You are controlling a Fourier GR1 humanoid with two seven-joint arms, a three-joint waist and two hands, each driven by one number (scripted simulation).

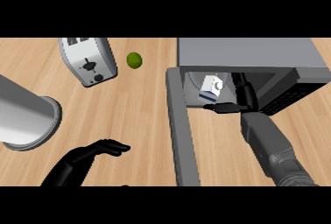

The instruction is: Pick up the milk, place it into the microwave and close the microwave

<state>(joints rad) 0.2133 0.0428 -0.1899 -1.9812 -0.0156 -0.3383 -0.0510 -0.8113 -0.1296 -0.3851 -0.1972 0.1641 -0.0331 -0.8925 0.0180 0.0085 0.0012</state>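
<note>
The microwave (249,52) sits at the upper right with its door (183,131) swung wide open toward me. A white milk carton (212,87) with a blue band stands upright inside the cavity, near its left side. My right hand (241,94) reaches into the cavity just right of the carton. Its fingers lie straight along the carton's right side and its thumb (222,107) sticks out left below the carton. It does not curl round the carton. My left hand (97,151) hovers over the counter at the lower left, fingers relaxed, holding nothing.
A silver toaster (89,61) lies at the upper left with a green lime (134,60) beside it. A large steel pot (26,116) stands at the left edge. The open door divides the counter between my two arms.
</note>
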